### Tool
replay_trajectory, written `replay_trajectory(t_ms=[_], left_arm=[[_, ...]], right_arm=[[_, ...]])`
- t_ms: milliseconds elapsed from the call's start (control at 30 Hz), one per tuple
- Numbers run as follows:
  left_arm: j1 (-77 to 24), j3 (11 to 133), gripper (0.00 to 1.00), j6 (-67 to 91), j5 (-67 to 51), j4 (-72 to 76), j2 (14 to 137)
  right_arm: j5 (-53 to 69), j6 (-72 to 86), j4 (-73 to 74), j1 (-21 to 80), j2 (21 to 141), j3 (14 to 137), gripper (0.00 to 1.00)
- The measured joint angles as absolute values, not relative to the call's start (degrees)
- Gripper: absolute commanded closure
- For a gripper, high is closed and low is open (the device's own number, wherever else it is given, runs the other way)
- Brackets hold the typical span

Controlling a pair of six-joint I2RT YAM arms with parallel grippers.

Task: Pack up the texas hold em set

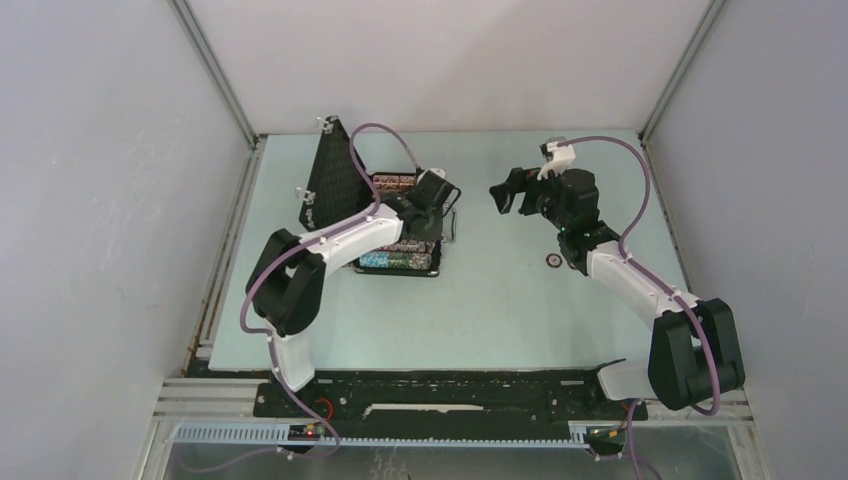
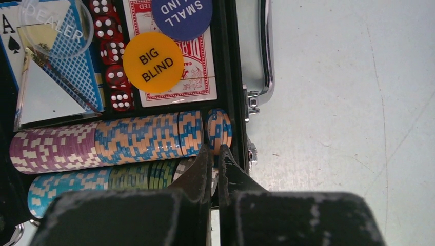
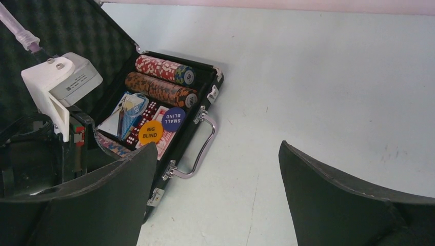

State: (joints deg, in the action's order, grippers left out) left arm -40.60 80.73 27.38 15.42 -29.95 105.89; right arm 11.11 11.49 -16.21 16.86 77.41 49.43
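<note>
Jaws on the left gripper sat nearly shut, empty, probably tidying the blue chips just ahead; right gripper gaped wide, empty.

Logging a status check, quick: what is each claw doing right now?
Left claw: closed to a sliver over the chip rows; whether it pinches a chip cannot be told.
Right claw: wide open, empty.

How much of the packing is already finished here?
Mostly packed: chip rows, card deck, dice and buttons sit inside the case. The left claw rests at those rows. The open right claw holds nothing. Two small round pieces lie on the table, and the lid stands open.
</note>
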Motion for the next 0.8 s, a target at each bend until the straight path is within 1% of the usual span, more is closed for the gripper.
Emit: replay_trajectory(t_ms=[300,400,467,600,800], left_arm=[[-40.60,84.79,1.00,27.40,16.47,-34.04,109.16],[-40.60,85.76,0.93,27.42,16.84,-35.11,110.10],[-40.60,85.95,0.91,27.44,17.17,-35.68,110.37],[-40.60,85.95,0.79,27.46,17.52,-36.42,110.37],[-40.60,85.95,0.56,27.29,17.72,-36.67,110.37]], right_arm=[[12.78,11.18,-17.02,16.86,78.08,49.43,0.03],[13.21,11.18,-17.06,16.86,78.17,49.43,0.03],[13.45,11.20,-17.15,16.86,78.19,49.43,0.03],[13.82,11.20,-17.45,16.86,78.26,49.43,0.03],[14.15,11.20,-18.17,16.84,78.61,49.43,0.03]])
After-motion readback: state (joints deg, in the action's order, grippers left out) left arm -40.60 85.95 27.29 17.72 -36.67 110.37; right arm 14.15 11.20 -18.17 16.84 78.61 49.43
